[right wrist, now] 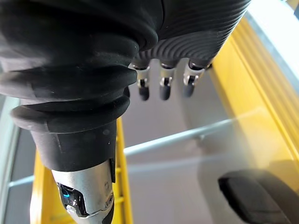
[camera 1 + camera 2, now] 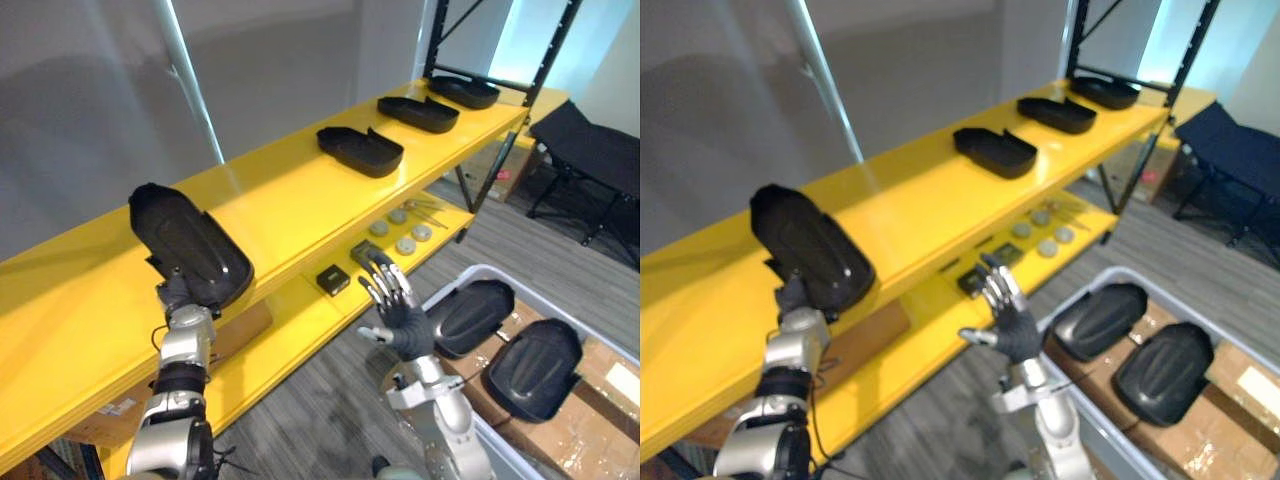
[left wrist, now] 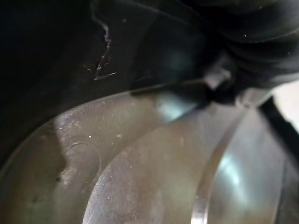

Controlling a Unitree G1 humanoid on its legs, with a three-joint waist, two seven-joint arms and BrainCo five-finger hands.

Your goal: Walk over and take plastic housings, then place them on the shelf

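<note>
L hand [image 2: 174, 294] at 8 o'clock, up by front edge of shelf [image 2: 290, 195] top board. Held housing [image 2: 190, 243] sits on top of it, tilted, long end toward 11, raised over the board, not lying flat on it. L fingers hidden behind the housing, so can't tell the grip. L wrist cam: housing's dark face v. close

R hand [image 2: 405, 322] at 5 o'clock, fingers straight and spread, pointing to 12, nothing in it; it hangs off the front of lower board [image 2: 285, 325]

On top board, in a row toward 1 o'clock, well apart: near shelf housing [image 2: 360, 151], mid shelf housing [image 2: 418, 113], far shelf housing [image 2: 463, 91]

Bin [image 2: 455, 283] at 4 o'clock, just beside R hand: left bin housing [image 2: 470, 317] and right bin housing [image 2: 535, 368] side by side on cardboard [image 2: 600, 385]

Lower board: discs [image 2: 405, 244], black box [image 2: 333, 279] near its front edge
</note>
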